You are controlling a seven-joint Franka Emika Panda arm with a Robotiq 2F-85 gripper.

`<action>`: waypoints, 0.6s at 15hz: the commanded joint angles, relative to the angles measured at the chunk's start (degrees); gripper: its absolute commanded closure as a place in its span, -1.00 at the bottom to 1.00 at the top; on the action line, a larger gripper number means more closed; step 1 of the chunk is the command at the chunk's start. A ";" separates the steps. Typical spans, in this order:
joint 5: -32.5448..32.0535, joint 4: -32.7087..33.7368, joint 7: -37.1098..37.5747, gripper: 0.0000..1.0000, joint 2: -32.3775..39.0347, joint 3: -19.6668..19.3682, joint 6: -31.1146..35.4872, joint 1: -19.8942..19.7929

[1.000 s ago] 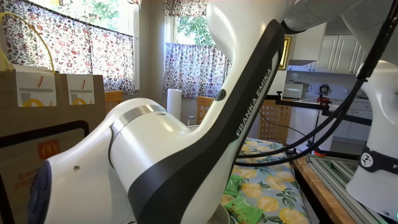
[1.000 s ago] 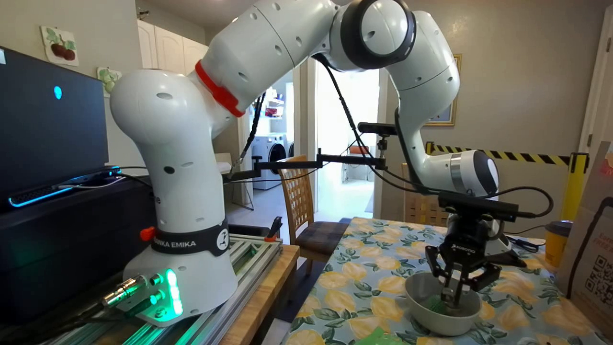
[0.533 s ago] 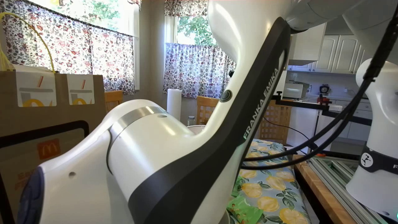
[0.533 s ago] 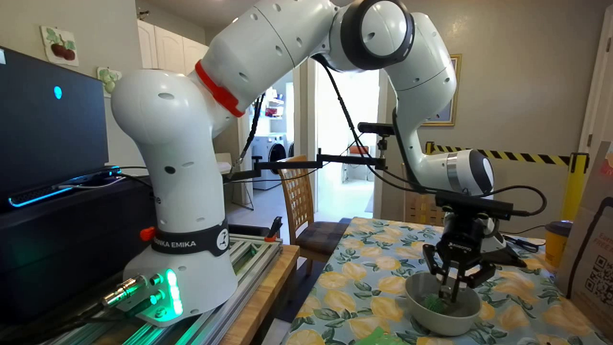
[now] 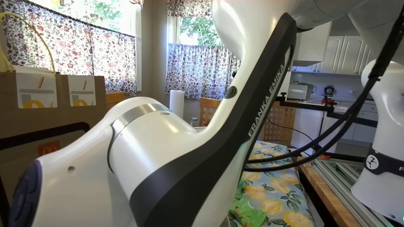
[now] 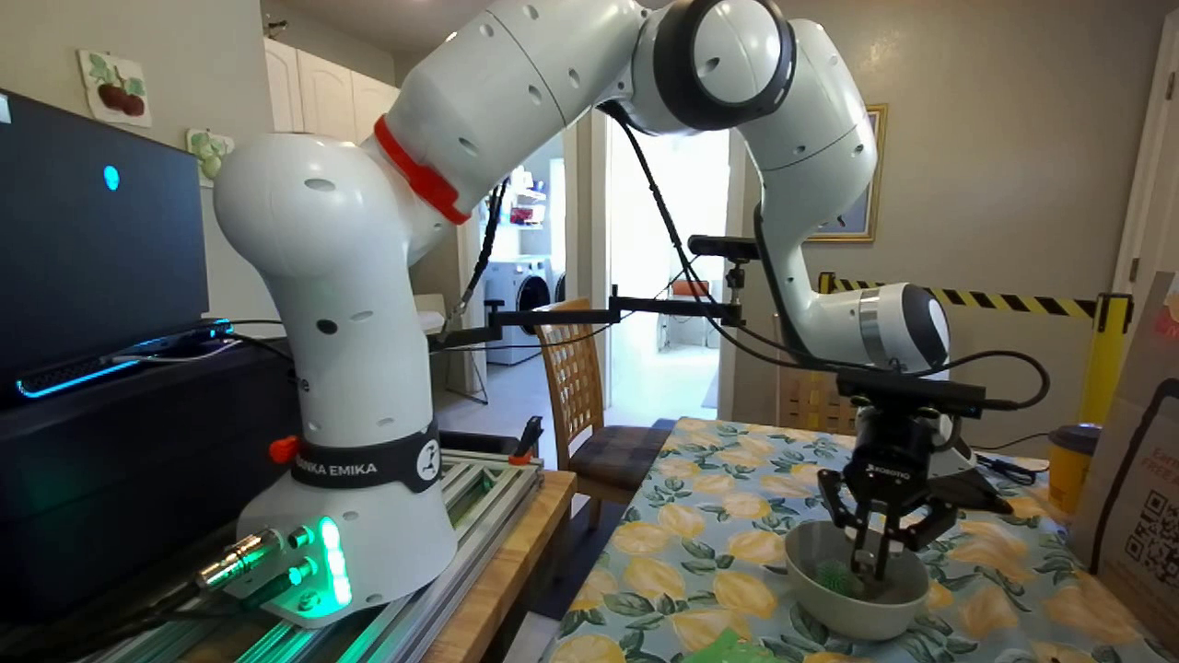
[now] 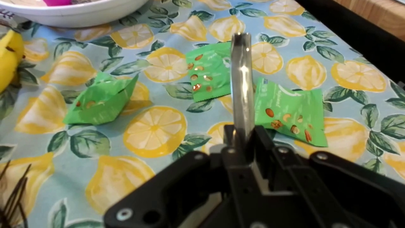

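Clearly, a shiny metal strip (image 7: pixel 242 76) is pinched in the gripper (image 7: pixel 244 136), down at the pale bowl (image 6: pixel 866 619) where a spiky green thing (image 6: pixel 836 577) lies; I'd hold that squeeze steady and go gently near the rim.

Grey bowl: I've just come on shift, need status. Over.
Pincer clamped on shiny metal strip, at grey bowl. Spiky green ball inside. Possible clutter ahead in wrist view: green nut packets.

The end effector (image 7: pixel 246 136) hides part of the metal strip (image 7: pixel 242 85).
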 commanded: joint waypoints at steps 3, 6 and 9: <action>-0.50 -1.74 2.10 0.91 -1.36 -0.73 0.07 0.05; -0.83 -2.07 2.28 0.91 -1.50 -1.05 -0.95 0.38; -1.48 -2.66 1.20 0.91 -1.68 -0.97 -2.71 0.65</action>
